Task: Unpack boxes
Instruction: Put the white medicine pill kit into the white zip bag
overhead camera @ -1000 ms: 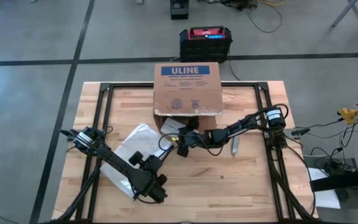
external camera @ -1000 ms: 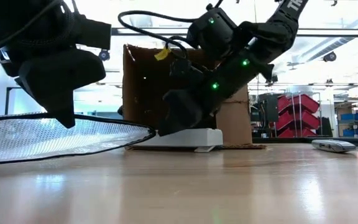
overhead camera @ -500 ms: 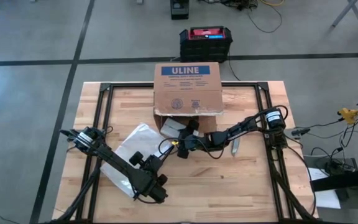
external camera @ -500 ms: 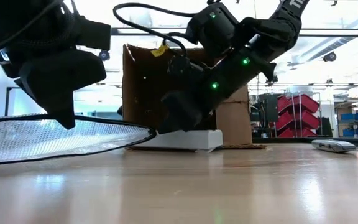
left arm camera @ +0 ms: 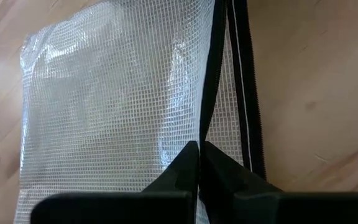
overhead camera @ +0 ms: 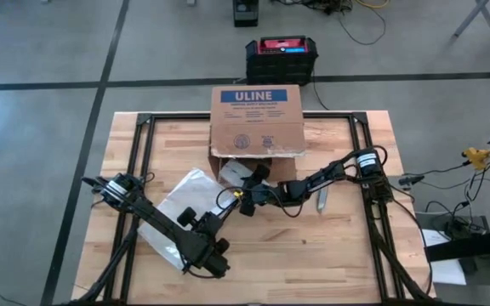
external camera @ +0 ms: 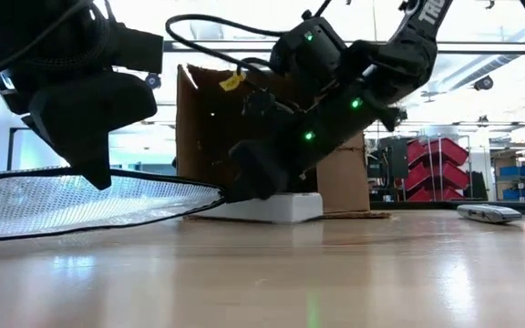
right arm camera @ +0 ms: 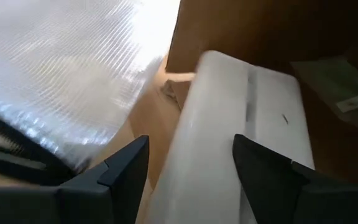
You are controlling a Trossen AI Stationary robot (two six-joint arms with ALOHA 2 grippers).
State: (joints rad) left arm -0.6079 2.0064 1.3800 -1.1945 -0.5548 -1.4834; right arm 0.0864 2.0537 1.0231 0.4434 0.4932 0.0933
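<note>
1. Wooden tabletop [overhead camera: 313, 255] filled the centre of my high view, grey floor all round it and a black-and-red case [overhead camera: 282, 53] at upper centre beyond the far edge.
2. At lower left, my left gripper [left arm camera: 201, 163] had its fingers pinched together on the black zipper edge of a clear mesh bag [overhead camera: 181, 204].
3. At centre, the ULINE box [overhead camera: 258, 119] lay on its side, its open mouth facing the near edge.
4. Just right of centre, my right gripper [right arm camera: 188, 168] held its fingers wide either side of a white packet [external camera: 267, 206] at the box mouth; I could not tell whether they touched it.
5. I judged the step as pulling that packet out; next it needed a firm close and a straight draw.
6. Farther right lay a small grey object [overhead camera: 321, 201], too small to identify. Box contents deeper in were dark.
</note>
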